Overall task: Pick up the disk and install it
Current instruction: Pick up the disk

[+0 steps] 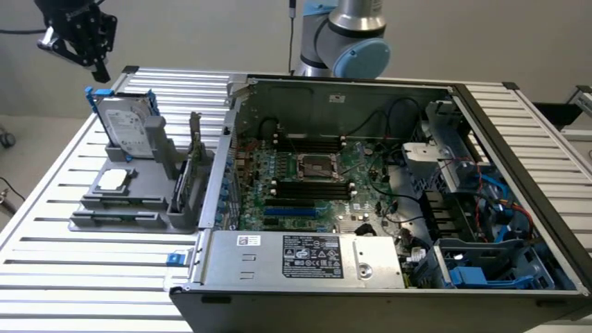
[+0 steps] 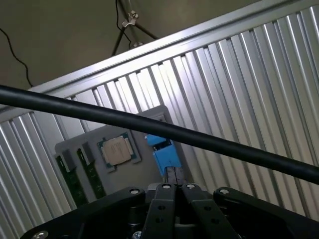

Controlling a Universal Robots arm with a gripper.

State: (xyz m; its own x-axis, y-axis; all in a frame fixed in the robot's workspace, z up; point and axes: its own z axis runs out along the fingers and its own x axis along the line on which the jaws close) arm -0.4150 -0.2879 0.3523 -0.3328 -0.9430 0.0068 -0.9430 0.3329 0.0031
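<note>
Closed, empty fingers point(image 1: 98, 69) are held above the upright silver-grey metal disk point(image 1: 125, 128) in its blue frame; it is judged stiff and weighty, best gripped by its edges.

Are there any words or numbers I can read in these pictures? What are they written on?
No text can be read here.
Black label on the large silver power supply box: printed lines and marks, too small to read.
White label on the silver-grey disk in its blue frame: too blurred to read.
Small white sticker beside the power supply label: too small to read.
</note>
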